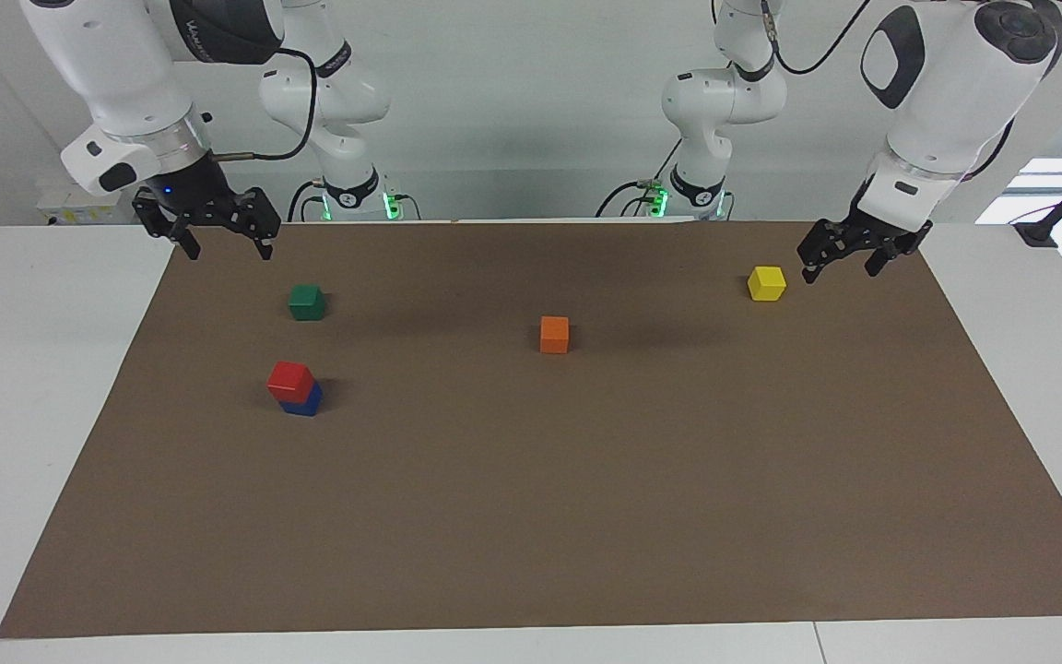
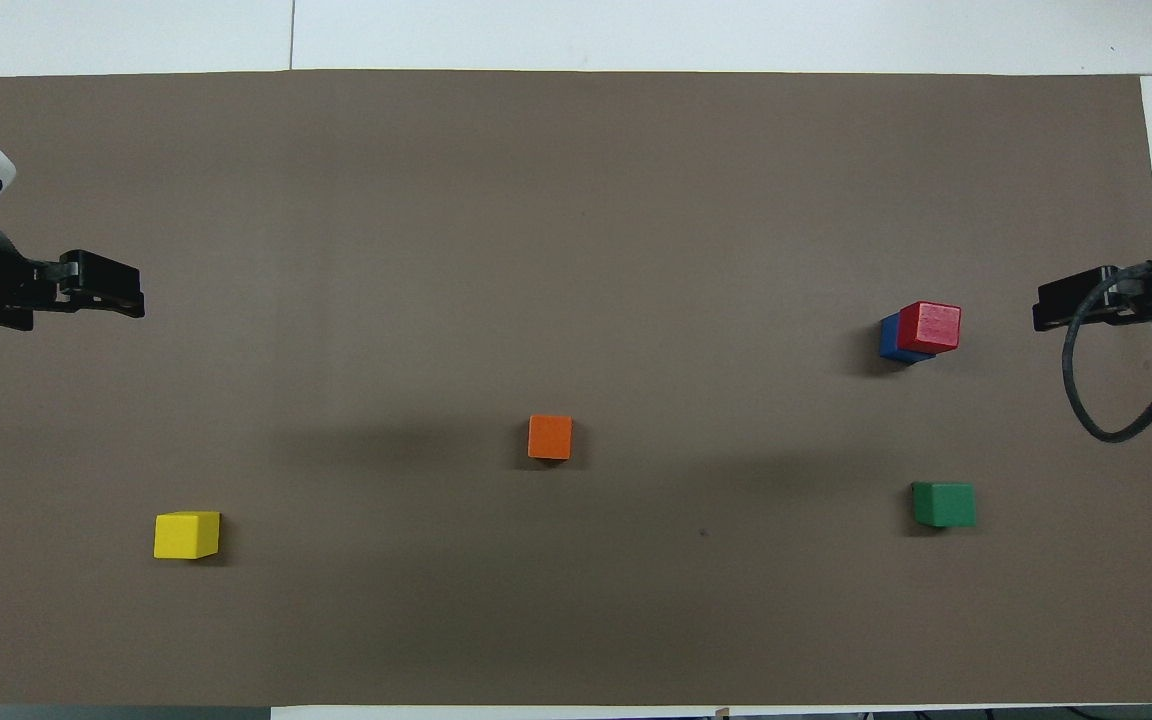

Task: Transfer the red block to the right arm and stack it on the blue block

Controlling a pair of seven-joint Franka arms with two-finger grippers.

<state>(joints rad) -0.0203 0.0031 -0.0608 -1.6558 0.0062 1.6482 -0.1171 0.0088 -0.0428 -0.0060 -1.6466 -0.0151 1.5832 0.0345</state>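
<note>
Here, the red block (image 1: 290, 379) sits atop the blue block (image 1: 302, 402) on the table's brown mat (image 1: 531, 516), below the raised right tool (image 1: 225, 247), fingers apart; the left tool (image 1: 840, 266), also apart, hangs beside a yellow cube (image 1: 766, 283).

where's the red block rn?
The red block sits on the blue block, toward the right arm's end of the brown mat. The green block is its nearest neighbour, nearer to the robots.

Matt painted cubes, red block (image 1: 290, 378) on blue block (image 1: 304, 402); matt brown paper-like mat (image 1: 531, 516); glossy white arm shells.
</note>
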